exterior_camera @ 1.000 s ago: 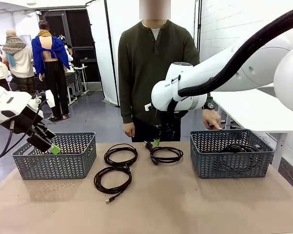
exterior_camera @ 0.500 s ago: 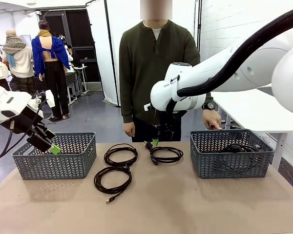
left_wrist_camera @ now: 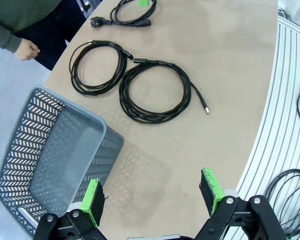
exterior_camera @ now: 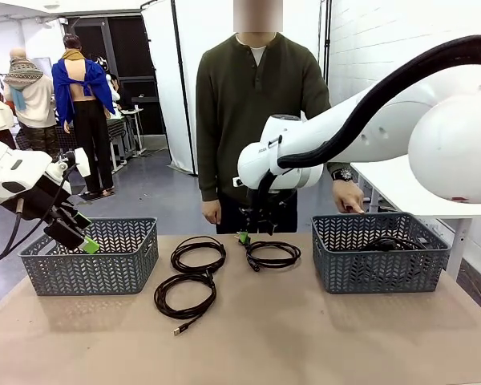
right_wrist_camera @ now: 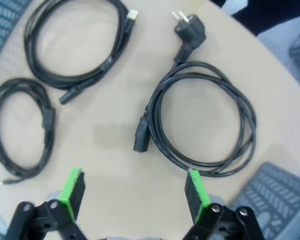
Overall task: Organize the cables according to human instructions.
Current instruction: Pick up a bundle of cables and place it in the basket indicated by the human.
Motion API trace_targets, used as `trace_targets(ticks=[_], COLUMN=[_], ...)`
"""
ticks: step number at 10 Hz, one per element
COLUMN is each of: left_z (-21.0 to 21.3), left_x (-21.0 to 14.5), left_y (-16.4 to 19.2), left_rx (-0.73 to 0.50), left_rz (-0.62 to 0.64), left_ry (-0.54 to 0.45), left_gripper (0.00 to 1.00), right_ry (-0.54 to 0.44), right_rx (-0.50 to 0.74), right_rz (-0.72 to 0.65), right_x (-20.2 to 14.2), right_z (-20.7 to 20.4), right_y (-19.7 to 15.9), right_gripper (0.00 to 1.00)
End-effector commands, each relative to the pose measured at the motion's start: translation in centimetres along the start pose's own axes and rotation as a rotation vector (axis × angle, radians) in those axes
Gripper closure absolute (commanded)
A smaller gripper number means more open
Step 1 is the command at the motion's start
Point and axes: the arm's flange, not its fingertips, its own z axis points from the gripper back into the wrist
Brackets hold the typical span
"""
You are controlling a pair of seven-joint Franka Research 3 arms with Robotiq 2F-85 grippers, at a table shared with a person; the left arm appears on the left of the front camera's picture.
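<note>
Three black coiled cables lie on the table: one at the middle (exterior_camera: 198, 255), one nearer the front (exterior_camera: 184, 295), and a power cable (exterior_camera: 272, 254) with a round plug. A fourth cable (exterior_camera: 389, 243) rests in the right basket (exterior_camera: 330, 255). My right gripper (exterior_camera: 244, 237) hangs open above the table near the power cable's (right_wrist_camera: 202, 117) connector end, its green pads (right_wrist_camera: 72, 187) apart with nothing between them. My left gripper (exterior_camera: 84, 241) stands open high over the table beside the left basket (exterior_camera: 92, 257); its view (left_wrist_camera: 151, 195) shows two coils (left_wrist_camera: 97, 67) (left_wrist_camera: 155, 91) beyond. The human (exterior_camera: 252, 104) stands at the far side.
The human's hand (exterior_camera: 349, 196) rests at the far rim of the right basket. The other hand (exterior_camera: 212, 212) hangs by the table's far edge. The left basket (left_wrist_camera: 55, 160) holds nothing. Bare table stretches along the front. A white table stands at the right.
My right arm has swung a little to the left, bringing its gripper near the connector end of the power cable. The left arm, the cables and the human's hand have stayed put.
</note>
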Motion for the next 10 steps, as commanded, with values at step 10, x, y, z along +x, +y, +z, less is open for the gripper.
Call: trace_targets(ticks=[10], left_z=[0.0], left_x=[-0.2], left_y=[0.2], left_rx=[-0.015], left_rz=[-0.002], left_ry=[-0.014], left_gripper=[0.0], right_ry=[0.057], right_rx=[-0.096], right_rz=[-0.125], right_x=[2.4], right_z=[-4.8], right_y=[-1.0], right_gripper=[0.0])
